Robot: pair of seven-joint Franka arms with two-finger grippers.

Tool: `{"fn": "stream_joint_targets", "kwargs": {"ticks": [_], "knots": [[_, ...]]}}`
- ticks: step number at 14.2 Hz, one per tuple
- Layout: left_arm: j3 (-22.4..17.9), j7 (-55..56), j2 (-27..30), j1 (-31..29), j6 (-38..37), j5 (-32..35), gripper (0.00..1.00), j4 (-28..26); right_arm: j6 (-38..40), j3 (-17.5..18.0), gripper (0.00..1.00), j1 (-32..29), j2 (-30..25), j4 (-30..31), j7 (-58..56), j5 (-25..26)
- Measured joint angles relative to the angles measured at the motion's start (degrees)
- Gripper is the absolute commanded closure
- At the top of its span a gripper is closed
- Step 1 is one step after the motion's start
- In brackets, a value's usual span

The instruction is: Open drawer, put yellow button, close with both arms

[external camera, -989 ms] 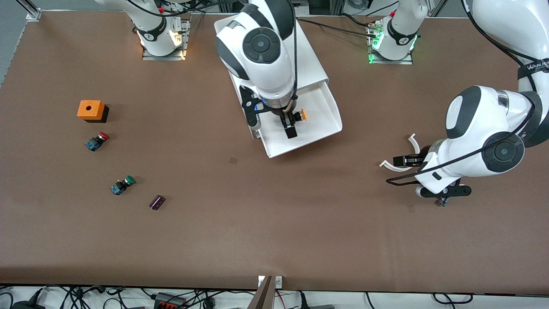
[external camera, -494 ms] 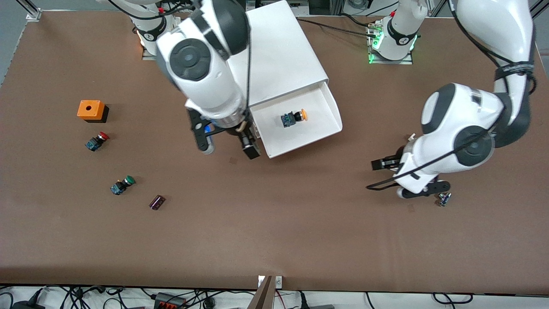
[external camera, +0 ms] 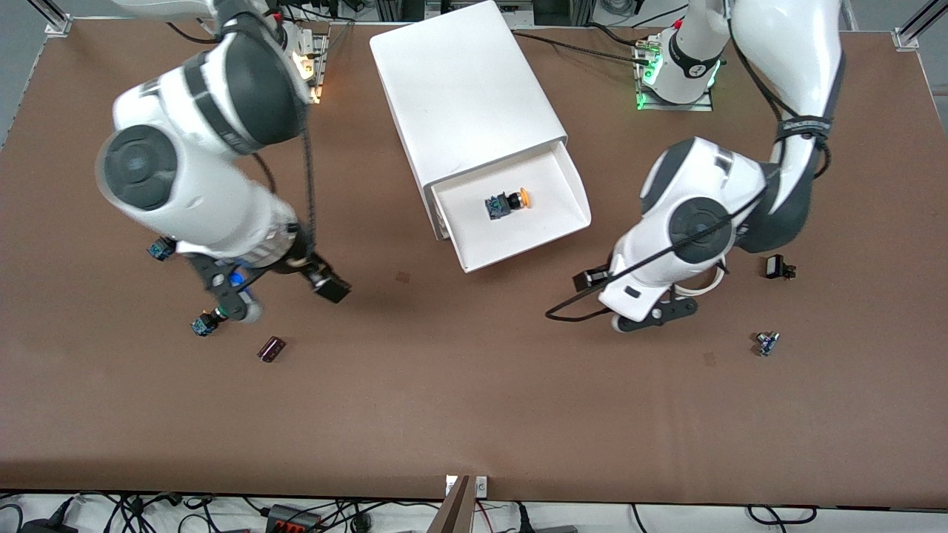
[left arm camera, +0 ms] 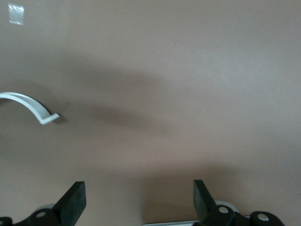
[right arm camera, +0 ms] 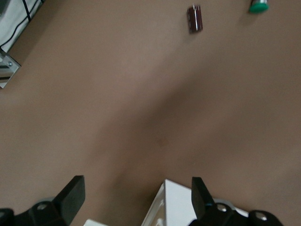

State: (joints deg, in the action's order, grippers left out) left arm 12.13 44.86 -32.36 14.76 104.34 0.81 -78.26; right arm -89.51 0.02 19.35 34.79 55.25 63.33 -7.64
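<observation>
Brown table (external camera: 474, 400), cables along edge (external camera: 311, 514)

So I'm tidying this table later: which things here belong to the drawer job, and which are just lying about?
Job:
- drawer, open
- yellow button, in it
- left gripper, open over bare table
- right gripper, open over table

Lying about:
- green-capped switch
- dark block
- white curved strip

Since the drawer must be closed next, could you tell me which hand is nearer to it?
Left. The left hand hovers just off the open drawer, toward the left arm's end; the right hand hangs farther off.
</observation>
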Motion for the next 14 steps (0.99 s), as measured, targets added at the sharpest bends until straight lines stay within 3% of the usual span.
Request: {"fn": "stream_joint_targets", "kwargs": {"ticks": [3, 10, 14], "knots": [[0.0, 5.43, -1.26, 3.19, 2.14, 0.0, 0.0, -0.03, 2.73, -0.03, 0.0, -5.71, 0.01, 0.14, -12.3, 0.05], [0.79, 6.88, -2.95, 7.98, 2.64, -0.99, 0.0, -0.05, 3.61, -0.04, 0.0, -15.22, 0.08, 0.92, -35.1, 1.53], [3.61, 8.64, -2.03, 8.76, 2.25, -1.04, 0.0, -1.92, 3.69, -0.03, 0.0, -18.4, -0.66, 0.83, -45.2, 3.46]]}}
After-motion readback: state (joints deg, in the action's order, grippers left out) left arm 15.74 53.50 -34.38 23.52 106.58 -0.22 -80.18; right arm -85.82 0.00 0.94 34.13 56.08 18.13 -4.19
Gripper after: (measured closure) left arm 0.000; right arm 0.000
